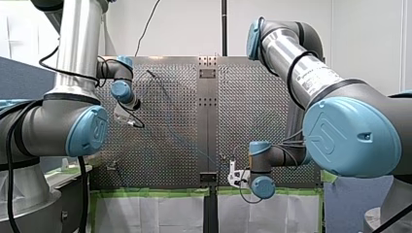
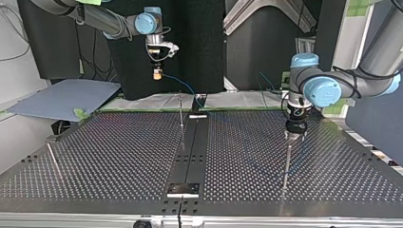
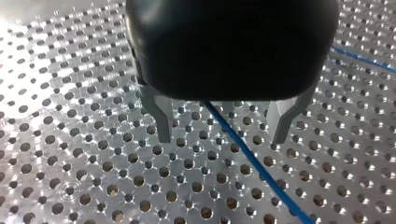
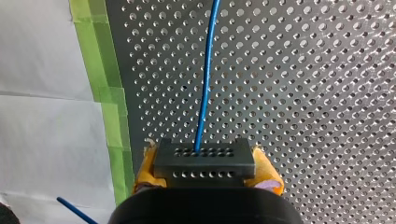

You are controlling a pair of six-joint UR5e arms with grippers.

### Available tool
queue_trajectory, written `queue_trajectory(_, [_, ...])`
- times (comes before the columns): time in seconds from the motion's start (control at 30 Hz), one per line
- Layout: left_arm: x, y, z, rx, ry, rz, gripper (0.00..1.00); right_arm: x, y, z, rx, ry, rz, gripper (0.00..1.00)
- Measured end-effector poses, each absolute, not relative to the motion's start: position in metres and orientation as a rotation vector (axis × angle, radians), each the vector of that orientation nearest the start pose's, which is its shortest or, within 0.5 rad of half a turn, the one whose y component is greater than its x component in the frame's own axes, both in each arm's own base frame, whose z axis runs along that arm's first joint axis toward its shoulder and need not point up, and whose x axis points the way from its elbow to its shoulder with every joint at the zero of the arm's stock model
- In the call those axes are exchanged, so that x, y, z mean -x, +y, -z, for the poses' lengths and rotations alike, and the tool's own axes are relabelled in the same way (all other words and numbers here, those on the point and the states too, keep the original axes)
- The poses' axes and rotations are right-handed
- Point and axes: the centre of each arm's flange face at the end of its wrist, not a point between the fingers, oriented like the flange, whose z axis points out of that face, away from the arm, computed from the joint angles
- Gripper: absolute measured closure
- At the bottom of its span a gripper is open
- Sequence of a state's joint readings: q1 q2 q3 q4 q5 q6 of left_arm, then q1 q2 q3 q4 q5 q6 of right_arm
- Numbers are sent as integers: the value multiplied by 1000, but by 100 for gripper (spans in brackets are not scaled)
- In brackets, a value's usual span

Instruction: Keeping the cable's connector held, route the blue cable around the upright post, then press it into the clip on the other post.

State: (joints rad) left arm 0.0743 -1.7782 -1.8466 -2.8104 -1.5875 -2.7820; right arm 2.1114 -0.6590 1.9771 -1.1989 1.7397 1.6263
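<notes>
In the right wrist view my right gripper (image 4: 205, 179) has its yellow pads shut on a black connector block (image 4: 204, 158). The blue cable (image 4: 205, 84) leaves the block and runs out over the perforated plate. At the top view's left that gripper (image 2: 157, 75) hangs high above the far edge, with the cable (image 2: 185, 86) drooping from it. My left gripper (image 3: 221, 140) is open above the plate, and the cable (image 3: 252, 161) passes slantwise between its metal fingers. In the top view it (image 2: 293, 135) stands just over a thin upright post (image 2: 286, 164).
A second thin post (image 2: 181, 111) stands near the plate's middle strip and a third (image 2: 53, 159) leans at the top view's left. Green tape (image 4: 100, 70) and white sheets line the plate's edge beside my right gripper. A blue board (image 2: 66, 97) lies off the plate.
</notes>
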Motion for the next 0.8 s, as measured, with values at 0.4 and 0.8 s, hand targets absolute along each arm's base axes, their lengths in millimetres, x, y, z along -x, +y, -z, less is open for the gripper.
queue_trajectory(0.4, [-505, -95, -289, 1065, 1416, 834, 0, -368, -386, 67, -1566, -1112, -1428, 100])
queue_trajectory(0.8, [-486, -102, -307, 1033, 1407, 856, 0, -368, -386, 66, -1566, -1111, -1430, 100])
